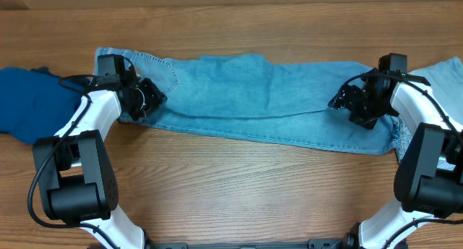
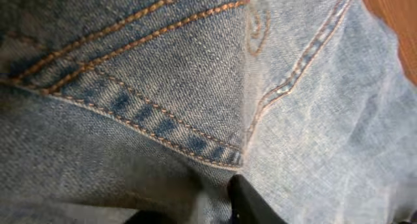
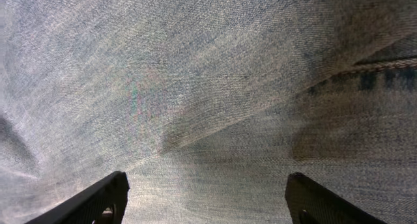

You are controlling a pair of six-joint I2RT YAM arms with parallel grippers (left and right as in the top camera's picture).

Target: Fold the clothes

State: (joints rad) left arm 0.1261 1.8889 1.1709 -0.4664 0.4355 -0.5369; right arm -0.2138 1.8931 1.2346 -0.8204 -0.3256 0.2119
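Jeans [image 1: 253, 97] lie stretched across the wooden surface [image 1: 253, 184], left hand [image 1: 147, 98] at the waist end, right hand [image 1: 349, 103] at the leg end; a blue cloth [image 1: 22, 104] lies far left. Left wrist: pocket stitching [image 2: 150, 28] above one dark finger [image 2: 251, 201]; I cannot tell whether that hand grips. Right wrist: fingers [image 3: 91, 201] spread wide over denim, gripping nothing.
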